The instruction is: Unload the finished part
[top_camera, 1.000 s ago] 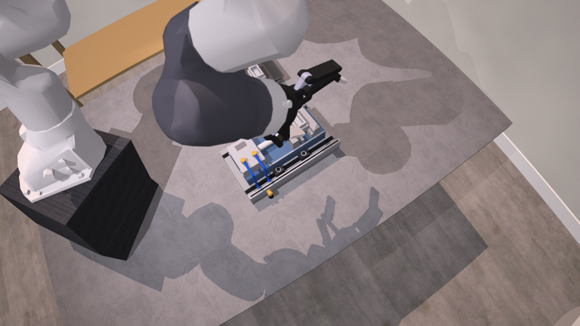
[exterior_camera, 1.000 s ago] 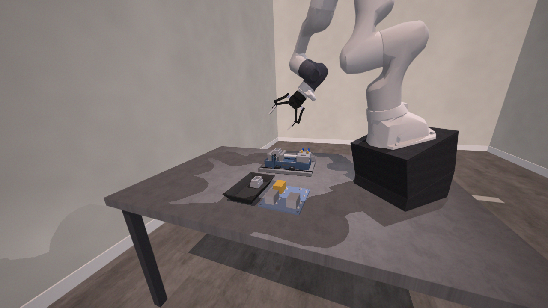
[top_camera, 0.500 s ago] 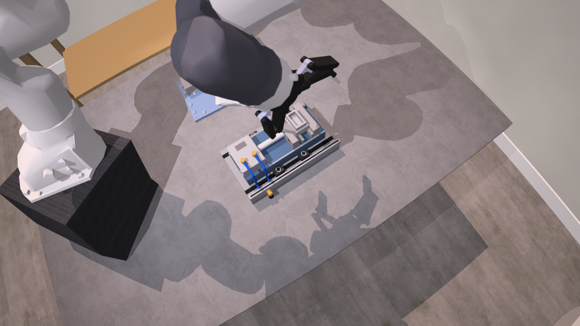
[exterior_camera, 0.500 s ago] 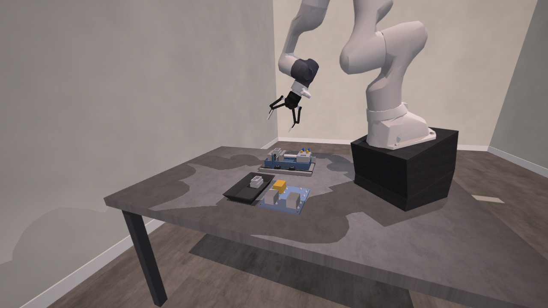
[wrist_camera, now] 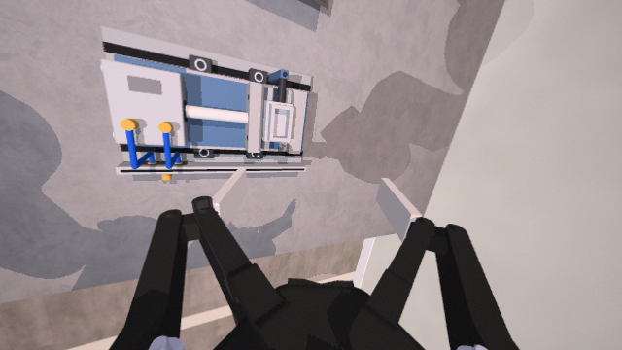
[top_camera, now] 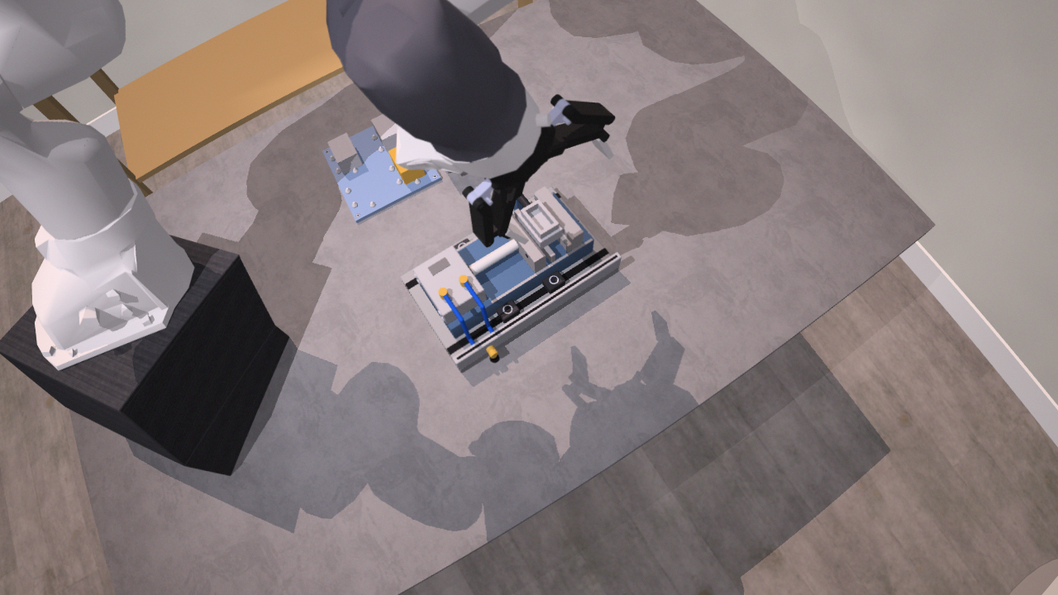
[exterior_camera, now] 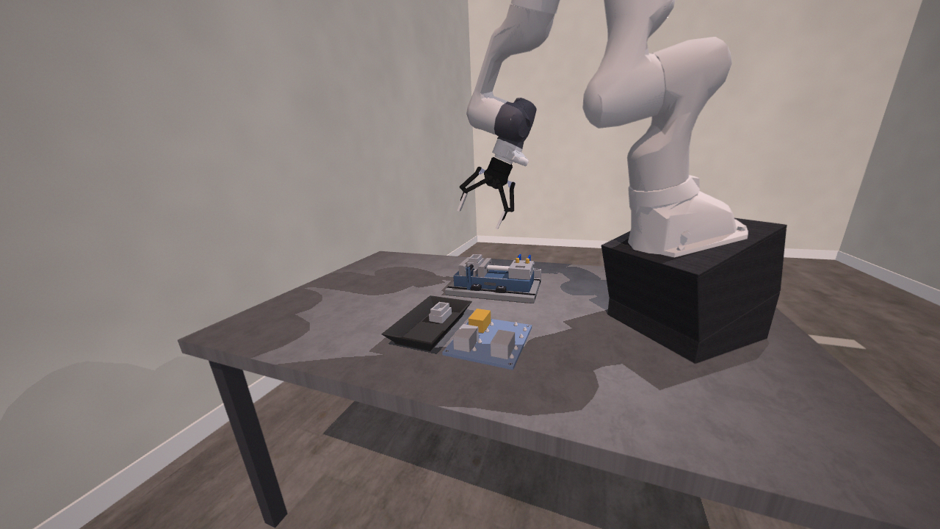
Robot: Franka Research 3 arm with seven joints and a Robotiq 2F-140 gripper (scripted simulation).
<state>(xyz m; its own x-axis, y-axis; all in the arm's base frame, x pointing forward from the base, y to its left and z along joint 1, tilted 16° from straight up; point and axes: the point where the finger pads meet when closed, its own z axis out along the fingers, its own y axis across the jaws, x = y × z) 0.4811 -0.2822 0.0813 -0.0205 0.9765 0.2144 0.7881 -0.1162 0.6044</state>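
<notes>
So the gripper (exterior_camera: pixel 486 198) is hanging way up over the table (exterior_camera: pixel 689 421), fingers spread as wide as they go and nothing in them. It's pointing down, roughly above the vise (exterior_camera: pixel 494 275) at the far side of the table.

The finished part (wrist_camera: pixel 280 121) is sitting clamped in the vise, a pale grey block with its rectangular pocket facing up, at the right end of the vise in the wrist view. Left of it there's a white cylinder (wrist_camera: pixel 216 114) across the blue bed, then a grey block with two blue hoses (wrist_camera: pixel 131 146) capped in yellow.

The outfeed tray (exterior_camera: pixel 420 327), a dark shallow thing, sits nearer to the exterior camera than the vise, and it's already got a small grey part (exterior_camera: pixel 439 311) lying in it. Just right of the tray is a blue fixture plate (exterior_camera: pixel 519 342) with two grey blocks and an orange block (exterior_camera: pixel 479 319) on it.

The arm stands on a black pedestal (exterior_camera: pixel 696 295) on the right side of the table.
</notes>
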